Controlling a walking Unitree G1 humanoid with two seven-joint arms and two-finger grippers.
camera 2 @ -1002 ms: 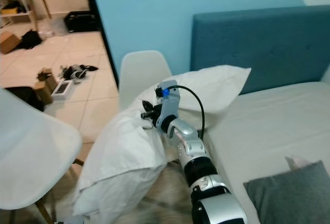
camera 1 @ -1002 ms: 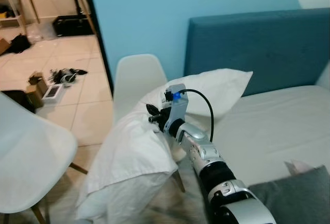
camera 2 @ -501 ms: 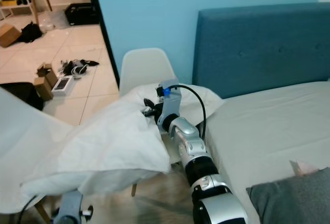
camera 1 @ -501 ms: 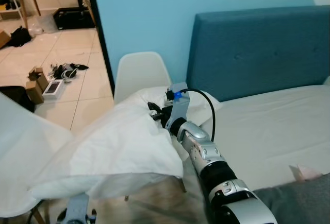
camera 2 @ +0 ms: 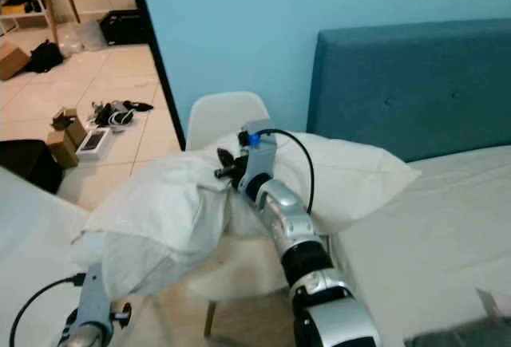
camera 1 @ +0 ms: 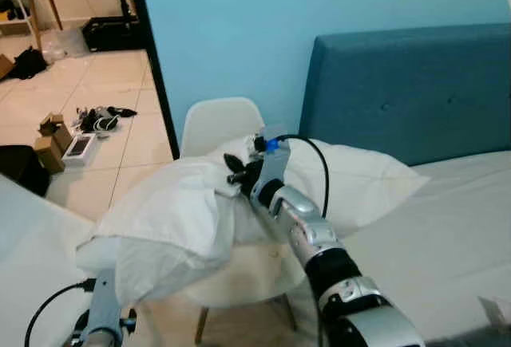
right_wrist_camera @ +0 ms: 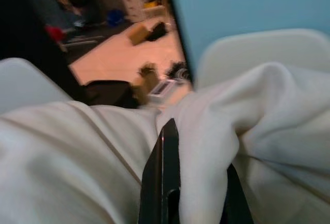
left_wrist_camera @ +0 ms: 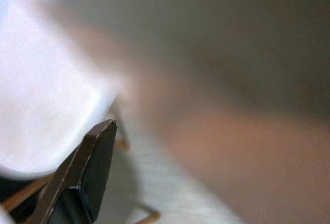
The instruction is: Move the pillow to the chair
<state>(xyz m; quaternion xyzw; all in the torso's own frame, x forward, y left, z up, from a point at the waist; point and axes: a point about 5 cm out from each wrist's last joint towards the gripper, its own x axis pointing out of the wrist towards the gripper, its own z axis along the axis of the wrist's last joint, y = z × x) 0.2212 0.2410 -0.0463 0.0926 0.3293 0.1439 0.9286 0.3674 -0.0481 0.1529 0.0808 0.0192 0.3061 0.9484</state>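
Note:
A big white pillow [camera 1: 172, 223] hangs over the seat of the white chair [camera 1: 217, 125] by the blue wall, one end reaching the bed's edge. My right gripper [camera 1: 234, 173] is shut on a fold of its top; in the right wrist view the cloth is pinched between the black fingers [right_wrist_camera: 162, 172]. My left arm [camera 1: 102, 319] rises under the pillow's low left end, its gripper in view just below the cloth. The left wrist view is blurred, with one black finger [left_wrist_camera: 85, 177] close to a white chair's seat.
A second white chair [camera 1: 28, 271] stands close at the lower left. The bed [camera 1: 455, 235] with its blue headboard [camera 1: 415, 92] lies to the right. Beyond the doorway, boxes and cables [camera 1: 76, 128] are strewn on the tiled floor.
The pillow has swung right and now spreads over the chair by the wall, its far end toward the bed. The right gripper has kept its hold. The camera has shifted a little.

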